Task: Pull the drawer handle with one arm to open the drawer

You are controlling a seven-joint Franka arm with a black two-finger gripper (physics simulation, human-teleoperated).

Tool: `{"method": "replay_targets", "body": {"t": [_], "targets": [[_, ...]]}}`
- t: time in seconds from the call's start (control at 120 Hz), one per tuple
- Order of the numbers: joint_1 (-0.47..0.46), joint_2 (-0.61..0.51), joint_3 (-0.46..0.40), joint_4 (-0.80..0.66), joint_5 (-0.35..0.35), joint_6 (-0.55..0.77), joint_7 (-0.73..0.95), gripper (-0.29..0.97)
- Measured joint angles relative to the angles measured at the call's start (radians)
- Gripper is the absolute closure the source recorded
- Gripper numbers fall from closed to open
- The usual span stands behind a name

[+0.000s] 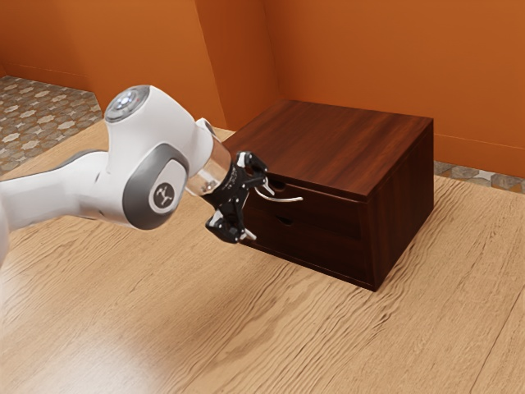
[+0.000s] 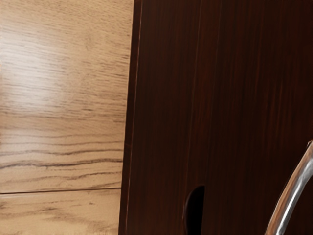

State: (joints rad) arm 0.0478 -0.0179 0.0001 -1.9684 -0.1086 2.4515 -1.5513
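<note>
Drawer handle [image 1: 283, 197]: thin curved metal bar on the upper drawer [image 1: 324, 209] of the dark cabinet [image 1: 353, 148], centre of the exterior view. Probably rigid but slick, so hook it mid-bar and pull straight out; the drawer should slide easily. Gripper [image 1: 253, 203] sits at the bar's end toward the exterior view's left, fingers spread wide, clamping nothing.

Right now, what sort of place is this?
Likely a simulated indoor room: orange walls, a patterned tile floor, and a light wooden table bearing a dark drawer cabinet.
</note>
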Motion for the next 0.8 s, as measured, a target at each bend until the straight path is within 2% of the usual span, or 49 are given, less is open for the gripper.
{"method": "replay_targets", "body": {"t": [0.133, 0.575, 0.8], "targets": [[-0.001, -0.005, 0.001, 0.000, 0.000, -0.009, -0.003, 0.21], [-0.001, -0.046, 0.003, 0.001, 0.001, -0.082, -0.010, 0.65], [-0.001, -0.062, 0.003, -0.002, 0.002, -0.113, -0.013, 0.74]]}}
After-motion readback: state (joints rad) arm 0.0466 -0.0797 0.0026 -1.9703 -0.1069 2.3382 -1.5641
